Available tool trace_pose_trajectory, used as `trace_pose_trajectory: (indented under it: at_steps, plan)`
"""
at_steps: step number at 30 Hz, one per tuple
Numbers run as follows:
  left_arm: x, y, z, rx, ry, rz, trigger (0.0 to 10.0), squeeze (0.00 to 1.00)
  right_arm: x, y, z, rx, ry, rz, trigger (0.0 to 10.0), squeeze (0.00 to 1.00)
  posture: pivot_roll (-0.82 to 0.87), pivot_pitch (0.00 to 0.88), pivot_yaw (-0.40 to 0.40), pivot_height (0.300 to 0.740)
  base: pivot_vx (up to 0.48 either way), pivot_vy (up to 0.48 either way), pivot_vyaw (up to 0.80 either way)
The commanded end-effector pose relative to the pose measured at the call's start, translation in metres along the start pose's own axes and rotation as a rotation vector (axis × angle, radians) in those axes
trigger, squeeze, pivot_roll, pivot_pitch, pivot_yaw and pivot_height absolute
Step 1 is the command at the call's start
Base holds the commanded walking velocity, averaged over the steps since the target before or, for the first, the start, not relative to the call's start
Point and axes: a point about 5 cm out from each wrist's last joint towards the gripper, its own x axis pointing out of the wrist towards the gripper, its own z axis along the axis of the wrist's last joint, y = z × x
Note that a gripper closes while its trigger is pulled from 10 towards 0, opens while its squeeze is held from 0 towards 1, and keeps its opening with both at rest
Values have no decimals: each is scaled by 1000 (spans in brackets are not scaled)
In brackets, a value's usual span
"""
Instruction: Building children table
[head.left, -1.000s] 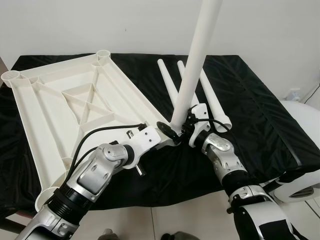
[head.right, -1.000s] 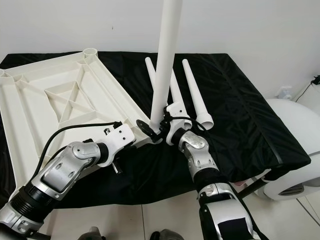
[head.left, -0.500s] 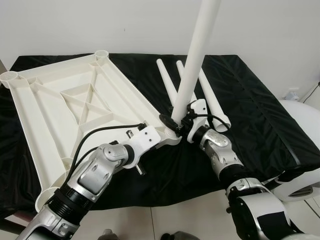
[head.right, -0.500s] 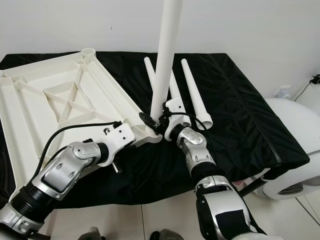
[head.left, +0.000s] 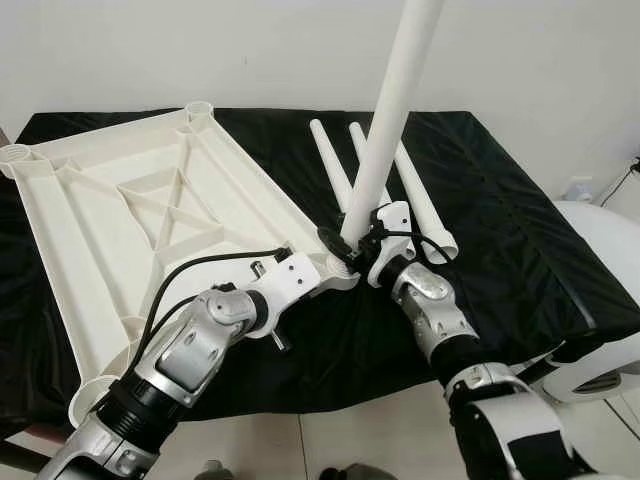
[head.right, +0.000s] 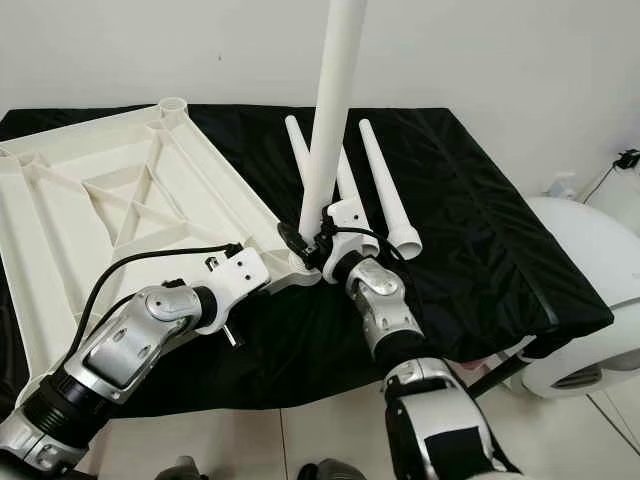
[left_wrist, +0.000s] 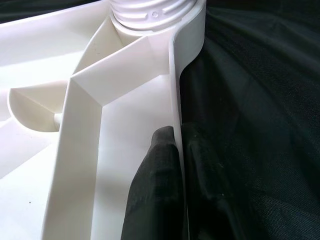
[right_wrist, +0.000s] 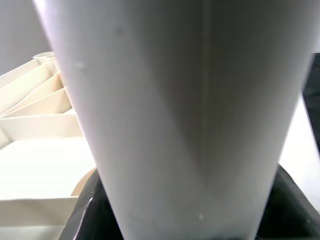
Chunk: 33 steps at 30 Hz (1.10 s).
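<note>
The white children's tabletop (head.left: 150, 210) lies upside down, ribs up, on a black cloth. My left gripper (left_wrist: 177, 150) is shut on the tabletop's rim, just short of the threaded corner socket (left_wrist: 150, 12). A long white leg (head.left: 385, 130) stands almost upright with my right gripper (head.left: 352, 250) shut on its lower end. The leg's base is right at that corner socket (head.left: 343, 272); whether it sits inside is hidden. Up close, the leg (right_wrist: 190, 100) sits between dark fingers (right_wrist: 85, 215).
Three loose white legs (head.left: 330, 165) (head.left: 357, 140) (head.left: 425, 205) lie side by side on the cloth behind the right gripper. A white rounded appliance (head.left: 600, 290) stands off the table's right end. The table's front edge (head.left: 330, 400) is near my arms, above the tiled floor.
My right gripper has carried the leg's lower end a little up, away from the tabletop's corner socket. The left gripper has kept its hold on the rim.
</note>
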Motion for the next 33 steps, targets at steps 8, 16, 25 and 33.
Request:
trace_pose_trajectory:
  at_steps: [8,16,25,33]
  plan:
    - [2,-18,-8,9,27,-82,10000,0,-5,-5,0,29,-36,-197,10000,0,43,0,-85,740,0,0,0]
    - [2,-18,-8,16,21,-87,10000,0,-5,3,1,51,-56,-354,10000,0,43,0,-91,740,0,0,0]
    - [4,-18,-7,21,15,-90,10000,0,3,14,4,47,-26,-523,10000,0,45,0,-96,740,0,0,0]
    - [4,-18,-7,21,15,-86,10000,0,-5,5,3,21,-12,-555,10000,0,46,0,-100,740,0,0,0]
